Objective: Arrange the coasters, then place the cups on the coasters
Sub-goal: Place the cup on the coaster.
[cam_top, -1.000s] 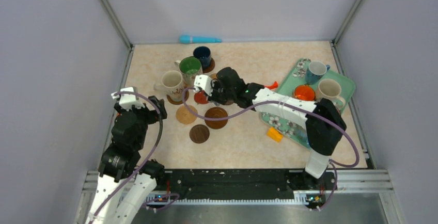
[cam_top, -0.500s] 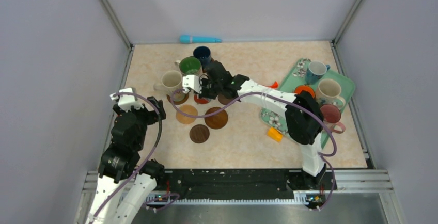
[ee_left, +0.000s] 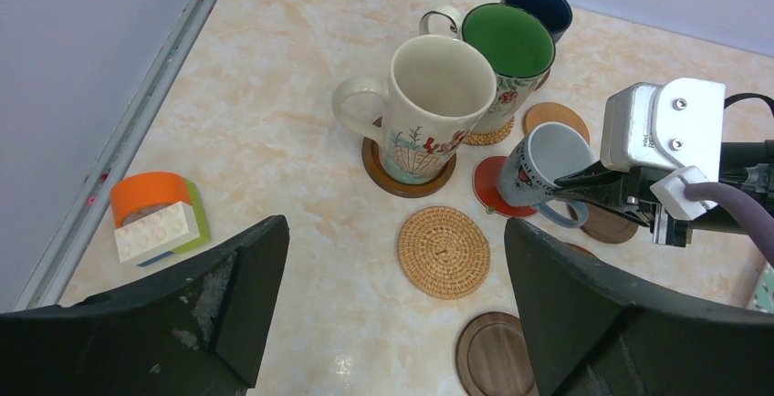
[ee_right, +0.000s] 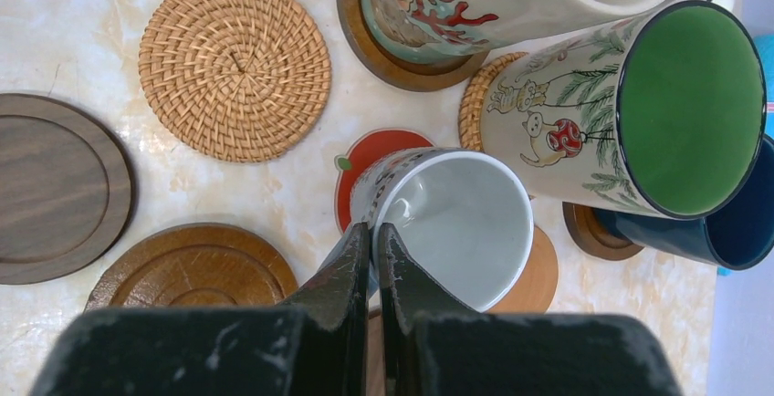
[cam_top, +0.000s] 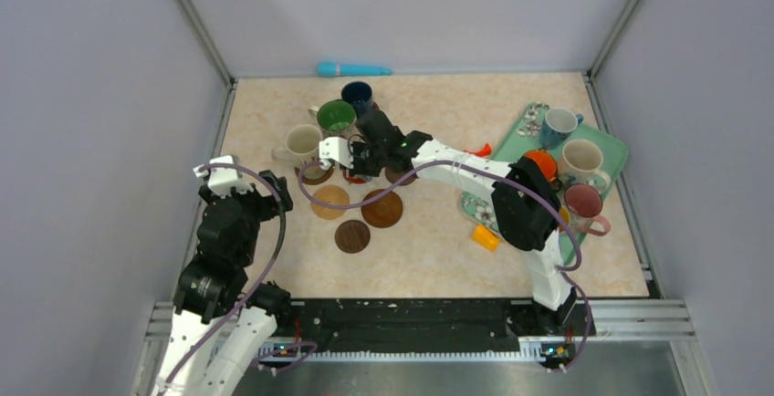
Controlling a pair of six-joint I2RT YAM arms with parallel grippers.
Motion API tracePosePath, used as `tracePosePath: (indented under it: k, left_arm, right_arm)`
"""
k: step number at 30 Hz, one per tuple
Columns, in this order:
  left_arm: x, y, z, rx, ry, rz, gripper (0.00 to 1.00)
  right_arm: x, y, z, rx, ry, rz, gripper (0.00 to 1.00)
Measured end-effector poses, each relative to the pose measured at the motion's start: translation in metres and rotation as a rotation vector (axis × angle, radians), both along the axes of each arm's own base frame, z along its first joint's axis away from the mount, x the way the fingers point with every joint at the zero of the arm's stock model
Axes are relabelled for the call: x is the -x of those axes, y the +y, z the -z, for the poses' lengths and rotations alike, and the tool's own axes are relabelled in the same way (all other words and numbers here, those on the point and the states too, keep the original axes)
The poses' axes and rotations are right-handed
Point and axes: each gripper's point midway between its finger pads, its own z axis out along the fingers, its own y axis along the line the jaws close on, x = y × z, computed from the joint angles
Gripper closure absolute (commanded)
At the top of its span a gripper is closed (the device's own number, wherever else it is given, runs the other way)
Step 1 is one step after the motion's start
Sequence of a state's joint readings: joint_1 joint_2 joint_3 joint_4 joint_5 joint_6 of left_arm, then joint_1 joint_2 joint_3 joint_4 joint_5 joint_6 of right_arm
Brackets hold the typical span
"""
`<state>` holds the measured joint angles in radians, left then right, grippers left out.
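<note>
My right gripper (ee_right: 372,232) is shut on the rim of a small white cup (ee_right: 456,223) with red and black print. The cup hangs tilted over the red coaster (ee_right: 360,163); whether it touches the coaster I cannot tell. The cream cup (ee_left: 438,104), green cup (ee_left: 507,45) and dark blue cup (cam_top: 357,96) each stand on a coaster. A woven coaster (ee_left: 444,252), a ridged brown coaster (cam_top: 382,208) and a dark wooden coaster (cam_top: 352,236) lie bare. My left gripper (ee_left: 392,314) hangs open above the table, near the woven coaster, holding nothing.
The teal tray (cam_top: 621,154) at the right holds a light blue cup (cam_top: 555,127), a cream cup (cam_top: 581,159), a pink cup (cam_top: 584,203) and an orange one (cam_top: 538,163). A small orange block (cam_top: 486,237) lies beside it. A teal stick (cam_top: 351,69) lies by the back wall.
My right arm has carried the small white cup leftward and a little lower, to the red coaster. The left arm has stayed still.
</note>
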<state>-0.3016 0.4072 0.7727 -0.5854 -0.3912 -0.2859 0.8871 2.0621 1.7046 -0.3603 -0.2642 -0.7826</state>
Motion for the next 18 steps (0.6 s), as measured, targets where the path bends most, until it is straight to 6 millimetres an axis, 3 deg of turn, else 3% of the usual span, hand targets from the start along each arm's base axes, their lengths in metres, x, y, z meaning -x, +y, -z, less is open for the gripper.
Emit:
tracePosePath:
  k: [18]
  left_arm:
    - [0.0003, 0.0002, -0.0015, 0.001, -0.003, -0.001, 0.07]
  right_arm:
    - [-0.0087, -0.0042, 0.0099, 0.021, 0.002, 0.012, 1.00]
